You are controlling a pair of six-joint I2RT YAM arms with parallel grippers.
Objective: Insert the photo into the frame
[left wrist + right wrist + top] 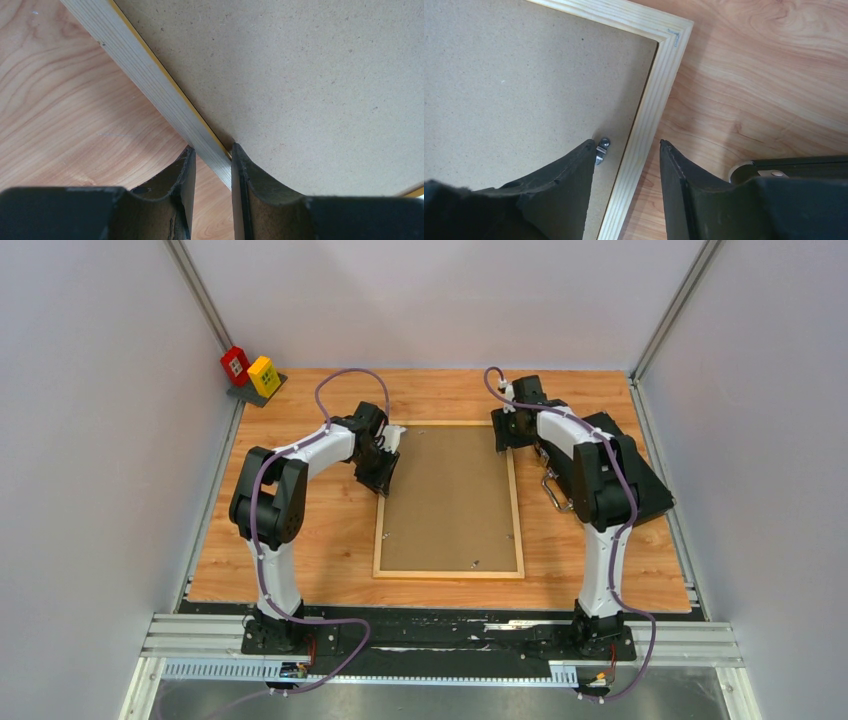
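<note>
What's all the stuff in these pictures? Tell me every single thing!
thin rectangular light-wood frame: one, pale wood with a yellow edge, middle of the table
brown hardboard panel: one, brown, inside the frame
small metal clip: one seen up close, silver, on the panel near the frame's far right corner
black case: one, black with a metal handle, right side of the table
red box: one, red, far left corner
yellow box: one, yellow, next to the red box
wooden table: one, orange-brown, under everything
left arm: one, white and black with a purple cable, left of the frame
right arm: one, same colours, right of the frame
left claw: one, black, closed on the frame's left rail
right claw: one, black, open astride the frame's right rail
</note>
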